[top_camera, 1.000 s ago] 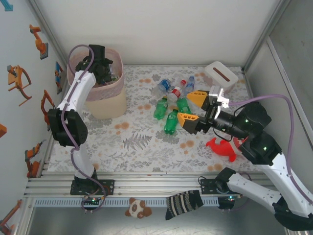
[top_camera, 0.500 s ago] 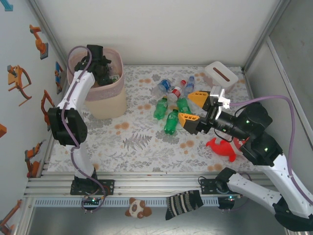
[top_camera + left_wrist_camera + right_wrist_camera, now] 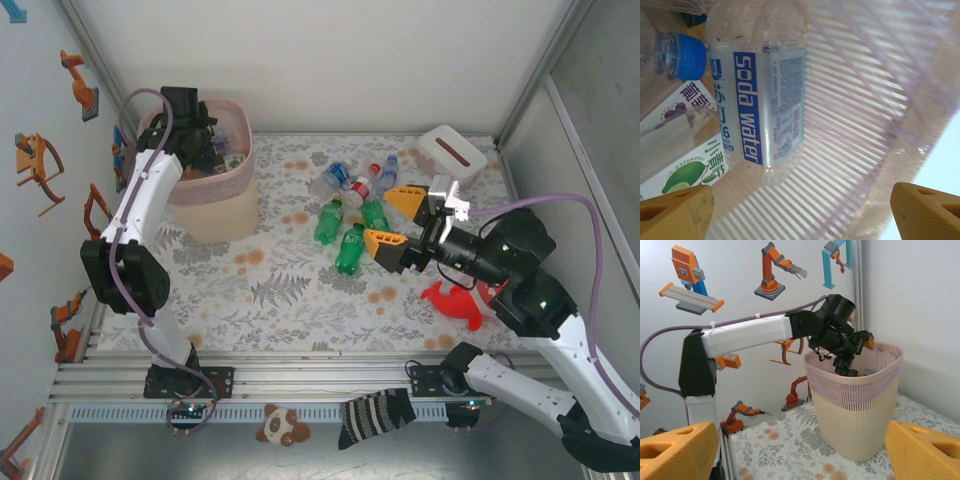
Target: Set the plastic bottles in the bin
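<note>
Bin (image 3: 225, 215) surrounds left gripper (image 3: 800, 210) (fingers (image 3: 675, 210) apart, arm stretched); right gripper (image 3: 378, 217), also apart, near bottles (image 3: 350, 250).

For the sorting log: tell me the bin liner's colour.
The liner is translucent pink; right wrist view shows it best.

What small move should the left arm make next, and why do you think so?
Probably lift the left gripper straight up, clear of the bin. Its jaws stand open, the soda water bottle already lies inside it, and more bottles wait on the table.
</note>
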{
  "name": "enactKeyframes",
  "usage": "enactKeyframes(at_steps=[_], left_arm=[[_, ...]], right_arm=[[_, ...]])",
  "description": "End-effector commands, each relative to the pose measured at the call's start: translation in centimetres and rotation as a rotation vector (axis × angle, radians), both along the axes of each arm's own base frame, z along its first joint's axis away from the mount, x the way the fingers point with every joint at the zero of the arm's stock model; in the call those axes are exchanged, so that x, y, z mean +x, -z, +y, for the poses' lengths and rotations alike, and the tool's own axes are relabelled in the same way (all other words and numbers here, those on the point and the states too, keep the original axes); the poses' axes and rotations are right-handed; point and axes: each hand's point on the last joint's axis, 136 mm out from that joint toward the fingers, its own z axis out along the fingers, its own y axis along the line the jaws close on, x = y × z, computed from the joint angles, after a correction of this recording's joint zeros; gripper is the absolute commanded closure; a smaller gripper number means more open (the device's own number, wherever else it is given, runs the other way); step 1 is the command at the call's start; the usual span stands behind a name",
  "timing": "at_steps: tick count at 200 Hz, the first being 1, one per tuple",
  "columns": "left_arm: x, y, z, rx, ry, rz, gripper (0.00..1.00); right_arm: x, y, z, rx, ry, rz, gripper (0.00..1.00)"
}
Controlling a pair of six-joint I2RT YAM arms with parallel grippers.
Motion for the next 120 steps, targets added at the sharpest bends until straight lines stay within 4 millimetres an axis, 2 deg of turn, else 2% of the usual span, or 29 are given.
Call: enactKeyframes(at_steps=[1, 59, 84, 120], left_arm=[[-0.9, -2.6, 0.5, 0.028, 0.022, -0.067, 0.09], [-3.3, -6.1, 0.3, 0.127, 0.136, -0.171, 0.10], [-4.3, -7.5, 0.0, 0.202, 0.220, -0.236, 0.10], [-5.4, -10.9, -1.1, 0.386, 0.389, -0.408, 0.12]], right_arm=[[1.2, -0.2, -0.5, -0.013, 0.080, 0.001, 0.15], [6.7, 4.2, -1.8, -0.175, 0.357, 0.157, 0.16], [8.9, 6.9, -1.9, -0.259, 0.442, 0.233, 0.16], [11.8, 11.1, -2.4, -0.376, 0.550, 0.363, 0.18]])
